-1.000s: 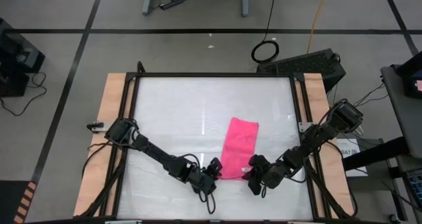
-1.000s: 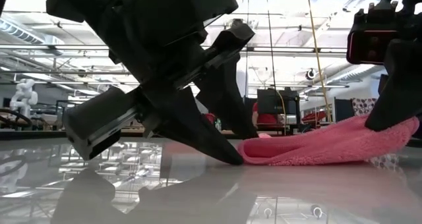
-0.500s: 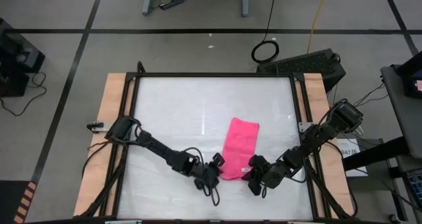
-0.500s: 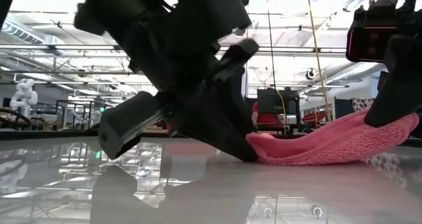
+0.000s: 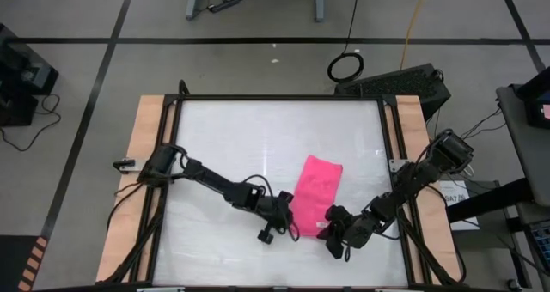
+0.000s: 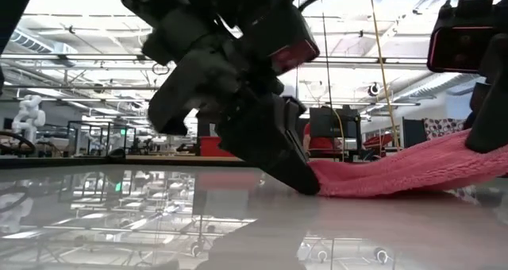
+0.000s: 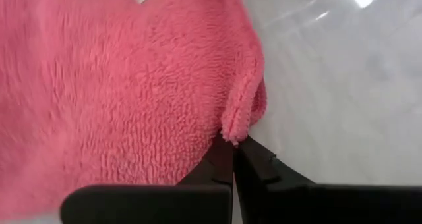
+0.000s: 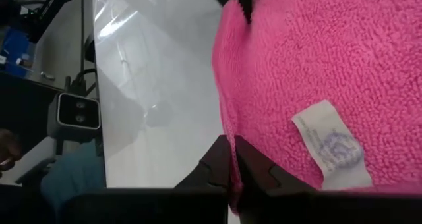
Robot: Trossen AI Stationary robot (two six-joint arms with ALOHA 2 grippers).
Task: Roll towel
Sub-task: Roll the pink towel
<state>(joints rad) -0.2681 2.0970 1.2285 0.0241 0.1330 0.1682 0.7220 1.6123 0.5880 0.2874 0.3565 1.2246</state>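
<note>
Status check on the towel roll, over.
Left gripper and right gripper both shut on towel near corners. Towel flat, unrolled. Nothing in the way.

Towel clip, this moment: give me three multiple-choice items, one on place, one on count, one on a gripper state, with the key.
1. Where does the towel lie on the table?
A. near edge, right of the middle
B. far left corner
C. hanging off the far edge

2. How many grippers grip the towel?
A. none
B. one
C. two

3. How does the left gripper stand?
A. wide open above the cloth
B. shut on the towel's corner
C. parked off the table

Key: 1 A, the high view shows it there. 2 C, each wrist view shows cloth pinched; the right gripper holds the edge near the label. 3 B, the fingers meet on the corner.
</note>
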